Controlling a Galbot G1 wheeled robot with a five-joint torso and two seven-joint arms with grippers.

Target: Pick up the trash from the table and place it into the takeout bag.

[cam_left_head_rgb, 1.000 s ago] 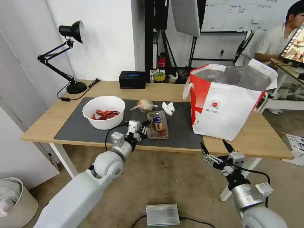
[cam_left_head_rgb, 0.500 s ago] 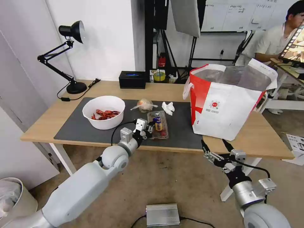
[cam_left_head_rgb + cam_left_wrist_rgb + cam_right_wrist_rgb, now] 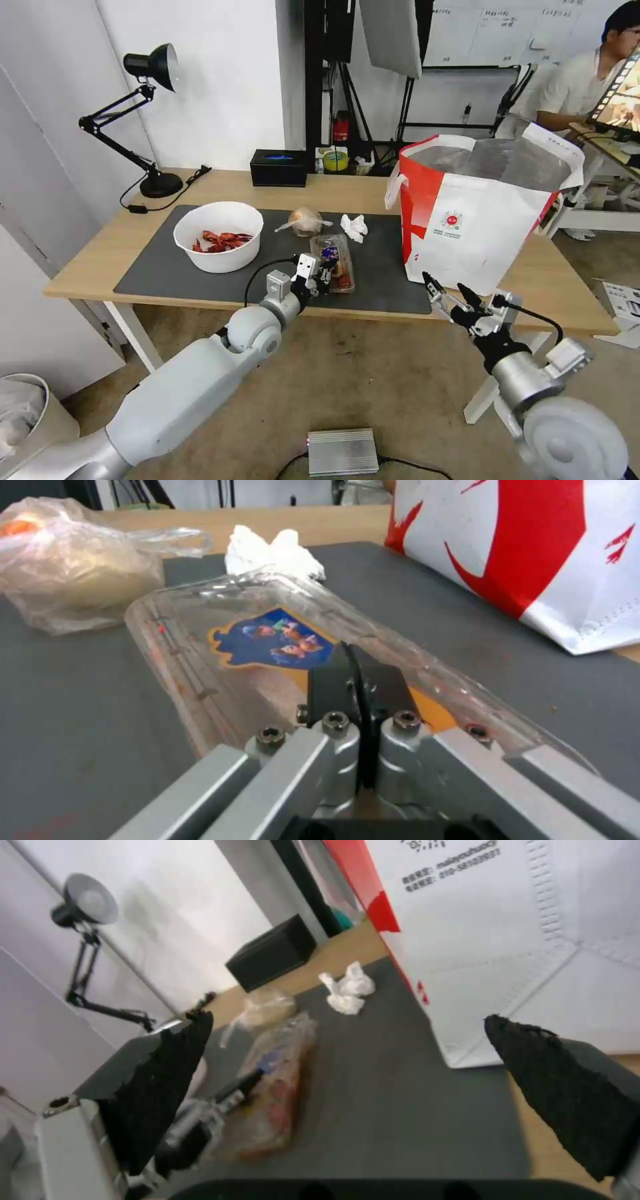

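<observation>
Head view: left gripper at left side of clear tomato tray on dark mat; bowl of shells beside; takeout bag beyond right gripper, fingers spread.

Left wrist view: fingers pressed together against tray; tissue, knotted bag past it.

Right wrist view: pads wide apart, tray and bag ahead.

The left gripper is at the left side of the clear tray, leaving the tomatoes at the near end visible. The tray's blue label is unreadable.
</observation>
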